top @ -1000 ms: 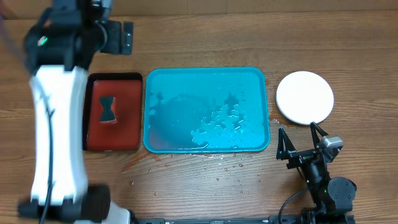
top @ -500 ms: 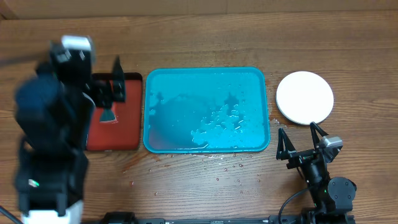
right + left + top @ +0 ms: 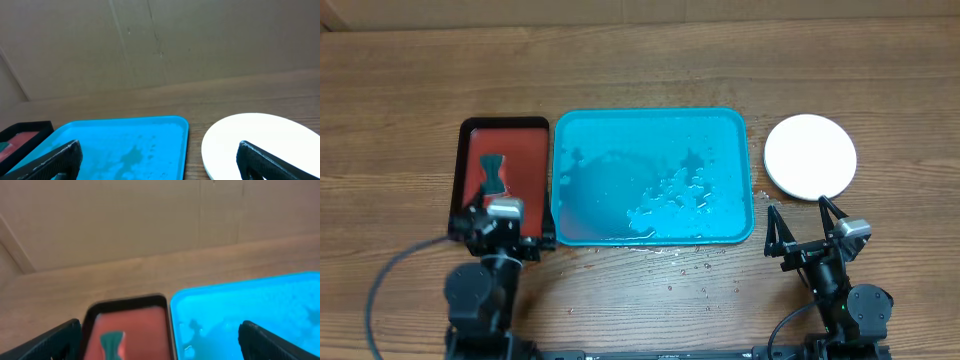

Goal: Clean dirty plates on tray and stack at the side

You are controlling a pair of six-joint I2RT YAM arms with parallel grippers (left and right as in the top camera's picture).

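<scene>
The turquoise tray [image 3: 652,120] lies mid-table, wet with droplets and foam, and no plate is on it. A white plate [image 3: 810,157] sits on the wood to its right. My left gripper [image 3: 502,224] hovers open over the front edge of the red tray. In the left wrist view its fingers [image 3: 55,341] are spread wide around the red tray and the turquoise tray's corner [image 3: 240,297]. My right gripper [image 3: 800,222] stands open and empty in front of the plate. The right wrist view shows the tray [image 3: 115,140] and plate [image 3: 255,135] ahead.
A red tray with a black rim [image 3: 503,124] lies left of the turquoise one and holds a teal bow-shaped sponge [image 3: 493,173]. Water droplets [image 3: 690,265] spot the wood in front of the turquoise tray. A cardboard wall [image 3: 160,45] stands behind the table.
My left arm has come down from above the red tray and folded back to the table's front edge, gripper still open. The right arm has not moved.
</scene>
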